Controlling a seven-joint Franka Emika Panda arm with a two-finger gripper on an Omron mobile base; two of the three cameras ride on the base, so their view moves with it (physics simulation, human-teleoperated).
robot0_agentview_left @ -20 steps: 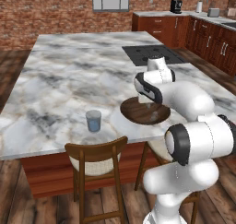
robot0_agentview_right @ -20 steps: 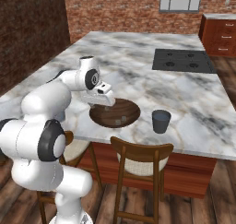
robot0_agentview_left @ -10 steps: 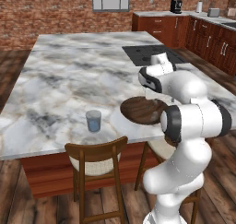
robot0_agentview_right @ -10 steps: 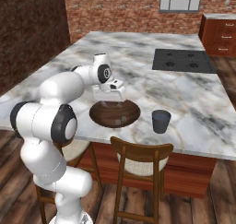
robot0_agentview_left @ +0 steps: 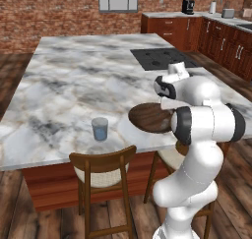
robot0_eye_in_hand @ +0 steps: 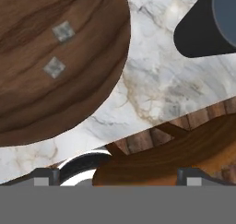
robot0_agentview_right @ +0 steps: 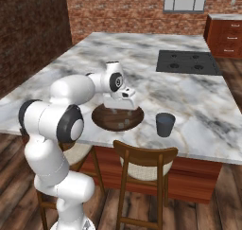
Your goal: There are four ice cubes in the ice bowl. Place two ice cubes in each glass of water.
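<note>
The robot's pincer [robot0_agentview_right: 126,95] hovers spread wide and empty over the wide, dark brown wooden bowl [robot0_agentview_right: 118,118], where two pale ice cubes [robot0_eye_in_hand: 63,31] lie below, apparently positioning for a pick; a dark grey tumbler [robot0_agentview_right: 165,124] waits beside it.

Finger tips [robot0_eye_in_hand: 44,176] far apart, nothing between them. Ice bowl [robot0_eye_in_hand: 78,85] above left finger, two ice cubes [robot0_eye_in_hand: 63,31] inside, close together, not touching. Dark glass of water [robot0_eye_in_hand: 203,27] above right finger, on marble counter [robot0_eye_in_hand: 152,87]. Wooden chair back [robot0_eye_in_hand: 184,156] just beyond tips, below counter edge.
</note>
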